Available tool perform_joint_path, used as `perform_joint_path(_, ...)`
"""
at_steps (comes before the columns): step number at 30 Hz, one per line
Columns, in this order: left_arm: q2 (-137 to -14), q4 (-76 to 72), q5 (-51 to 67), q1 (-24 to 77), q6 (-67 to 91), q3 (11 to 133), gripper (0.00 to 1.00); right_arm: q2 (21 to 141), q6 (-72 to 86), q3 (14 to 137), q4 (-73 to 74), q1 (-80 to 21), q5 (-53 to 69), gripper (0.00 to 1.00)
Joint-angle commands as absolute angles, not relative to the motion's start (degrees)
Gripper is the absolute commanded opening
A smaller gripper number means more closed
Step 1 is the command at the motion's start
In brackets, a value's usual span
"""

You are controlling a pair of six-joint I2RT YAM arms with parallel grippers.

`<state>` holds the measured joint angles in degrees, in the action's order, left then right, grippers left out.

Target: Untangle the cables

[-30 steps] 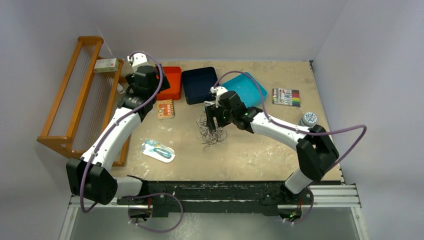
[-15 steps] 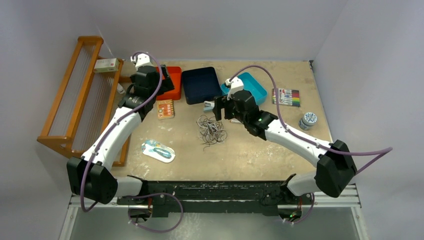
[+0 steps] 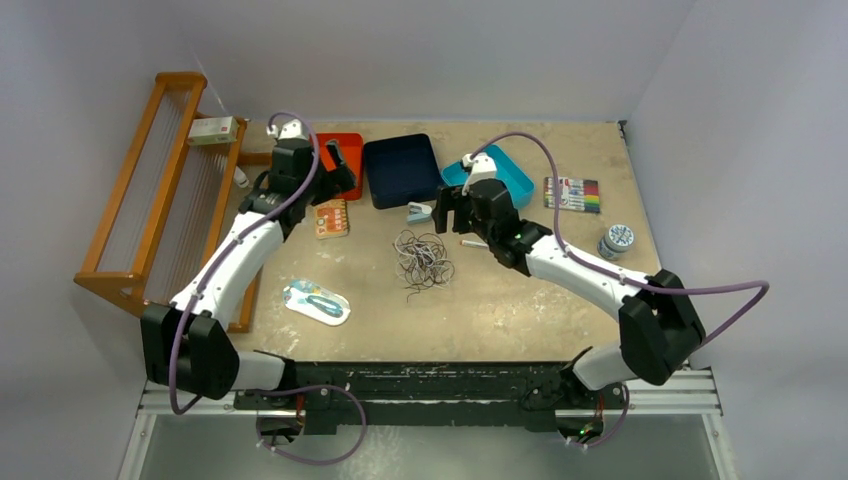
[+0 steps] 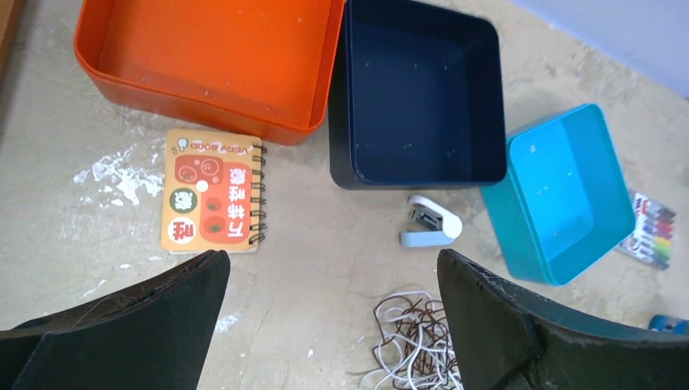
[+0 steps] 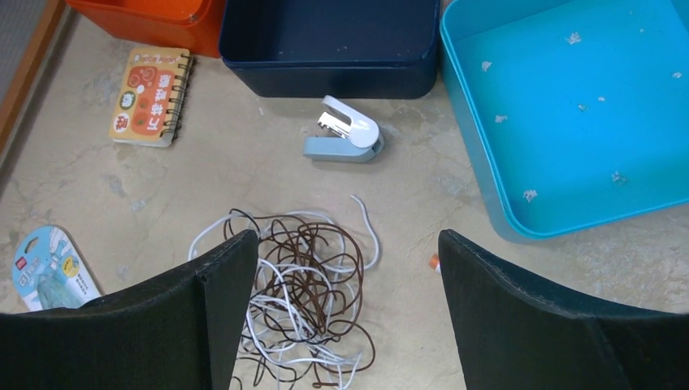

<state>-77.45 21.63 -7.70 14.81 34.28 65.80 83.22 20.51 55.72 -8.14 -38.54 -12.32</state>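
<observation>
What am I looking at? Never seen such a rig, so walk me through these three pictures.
These are two white robot arms bolted at the near edge of the table, each ending in a two-finger gripper. The overhead picture looks down from above and behind them. The other two come from cameras on the wrists, so the black shapes at the bottom are each gripper's own fingers. On the table lie a tangle of thin cables, a small stapler, a spiral notebook, an orange tray, a navy tray, a blue tray and a pack of markers. The left gripper hangs by the orange tray; the right gripper hangs beside the stapler, just beyond the cables. Both are open and hold nothing.
</observation>
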Motion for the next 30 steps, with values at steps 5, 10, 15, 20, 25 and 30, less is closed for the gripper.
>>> perform_joint_path(5,-73.2,14.0,0.1,10.7,35.7,63.9,1.00,79.9,19.8,52.7,-15.5,-38.3,-12.4,0.83)
perform_joint_path(10,-73.4,13.3,4.4,11.6,36.5,61.6,0.98,79.8,19.7,52.7,-15.6,-38.3,-13.4,0.80)
perform_joint_path(15,-72.6,12.0,3.2,15.8,37.3,58.6,0.97,78.7,22.4,51.1,-15.7,-38.2,-14.2,0.79)
perform_joint_path(20,-72.3,10.3,2.7,20.8,37.9,54.3,0.89,76.8,23.2,49.1,-17.7,-38.3,-14.7,0.75)
perform_joint_path(25,-72.3,5.1,3.8,26.2,40.8,49.2,0.79,77.4,22.1,49.2,-17.8,-38.2,-15.1,0.72)
perform_joint_path(30,-74.1,1.5,4.6,28.5,41.0,46.6,0.67,78.5,21.6,49.5,-18.3,-38.3,-14.3,0.68)
